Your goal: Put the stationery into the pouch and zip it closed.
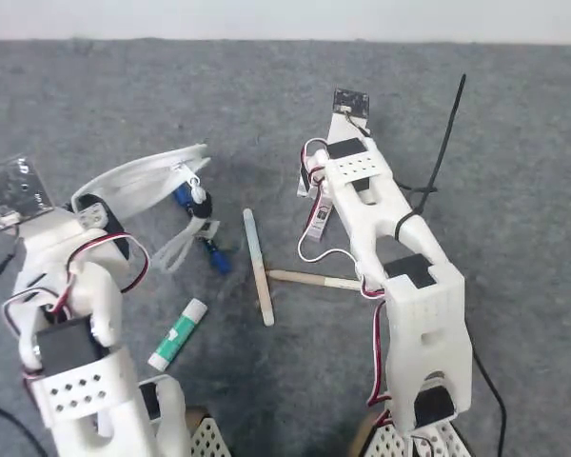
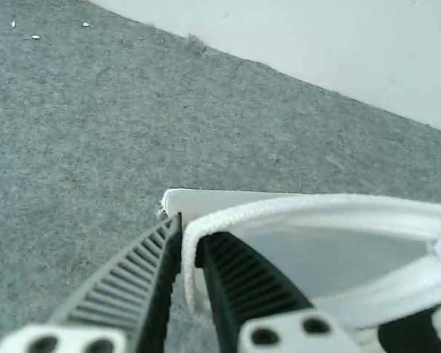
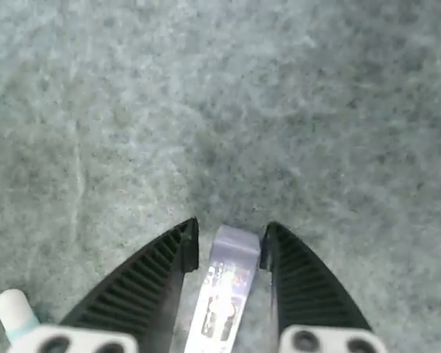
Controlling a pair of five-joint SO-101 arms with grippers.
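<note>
No readable text here, honestly. There's some tiny print on the flat strip (image 3: pixel 222 294) between the right hand's open fingers, and a green label on the glue stick (image 1: pixel 178 333), but it's all too blurry to read.

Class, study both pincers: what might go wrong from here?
The left pincer grips the pouch only by its rim, so it may slip free or sag shut. The strip ends right at the tips of the right pincer; it might twist or drop before reaching the pouch.
</note>
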